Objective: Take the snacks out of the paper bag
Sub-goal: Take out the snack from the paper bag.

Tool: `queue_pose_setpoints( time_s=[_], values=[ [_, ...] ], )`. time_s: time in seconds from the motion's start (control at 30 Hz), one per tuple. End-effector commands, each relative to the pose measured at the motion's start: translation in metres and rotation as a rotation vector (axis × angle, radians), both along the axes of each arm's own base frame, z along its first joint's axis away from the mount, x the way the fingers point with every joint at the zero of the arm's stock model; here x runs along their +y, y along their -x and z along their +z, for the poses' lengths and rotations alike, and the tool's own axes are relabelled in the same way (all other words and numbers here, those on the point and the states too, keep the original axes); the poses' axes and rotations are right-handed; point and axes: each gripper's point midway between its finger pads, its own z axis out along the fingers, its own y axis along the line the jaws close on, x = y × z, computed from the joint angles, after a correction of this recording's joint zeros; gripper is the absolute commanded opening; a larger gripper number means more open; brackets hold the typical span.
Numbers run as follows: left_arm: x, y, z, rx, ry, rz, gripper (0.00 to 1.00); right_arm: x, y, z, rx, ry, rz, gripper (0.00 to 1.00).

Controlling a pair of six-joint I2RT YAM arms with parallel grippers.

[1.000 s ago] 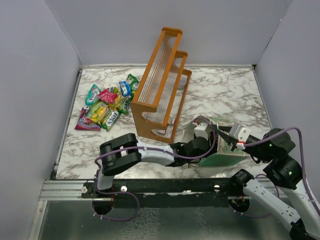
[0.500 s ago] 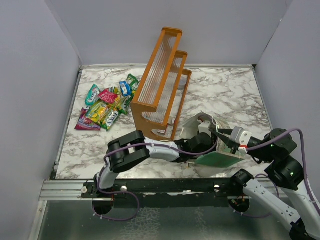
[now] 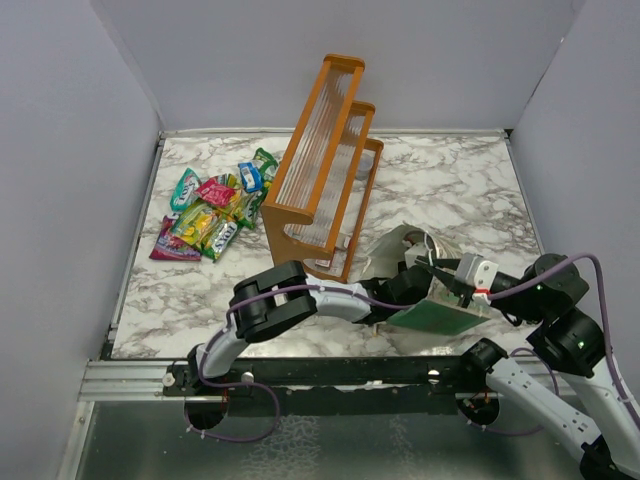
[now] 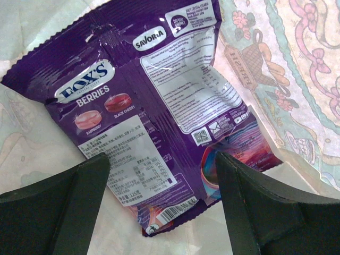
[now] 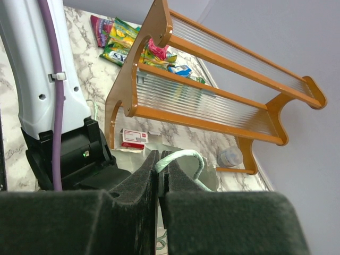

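Observation:
The mint-green paper bag (image 3: pixel 440 316) lies tilted near the front right, its mouth toward the rack. My right gripper (image 3: pixel 466 287) is shut on the bag's pale cord handle (image 5: pixel 183 156) and holds that edge up. My left gripper (image 3: pixel 408 283) reaches into the bag's mouth. In the left wrist view it (image 4: pixel 162 212) is open, with a dark finger (image 4: pixel 58 212) on each side of the lower end of a purple foil snack packet (image 4: pixel 143 106). The packet lies flat on the bag's cream inside (image 4: pixel 297 79) and is not gripped. Several more snacks (image 3: pixel 210 212) lie heaped at the far left.
An orange wooden slatted rack (image 3: pixel 325 170) stands mid-table, just behind the bag. A small red-and-white box (image 5: pixel 135 138) and a small round container (image 5: pixel 231 158) lie under the rack. Grey walls close three sides, and a metal rail runs along the front edge.
My left arm has pushed further forward and right into the bag. The bag has tipped over more, its green face turning upward. My right gripper has kept its hold and shifted slightly.

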Motion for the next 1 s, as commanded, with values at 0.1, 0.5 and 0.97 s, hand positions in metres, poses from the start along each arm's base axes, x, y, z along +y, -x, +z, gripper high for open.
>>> queue_pose_setpoints(
  time_s=[0.1,0.5,0.97],
  values=[
    [0.0,-0.02,-0.026,-0.018,-0.032,0.102,0.87,0.004,0.007,0.008,-0.019,-0.005,0.042,0.02],
    [-0.017,-0.045,-0.047,-0.019,-0.002,0.186,0.6,0.002,0.009,0.01,-0.017,-0.002,0.041,0.02],
    [0.002,-0.043,0.005,-0.074,0.077,0.165,0.12,-0.01,0.007,0.009,-0.023,0.012,-0.02,0.02]
  ],
)
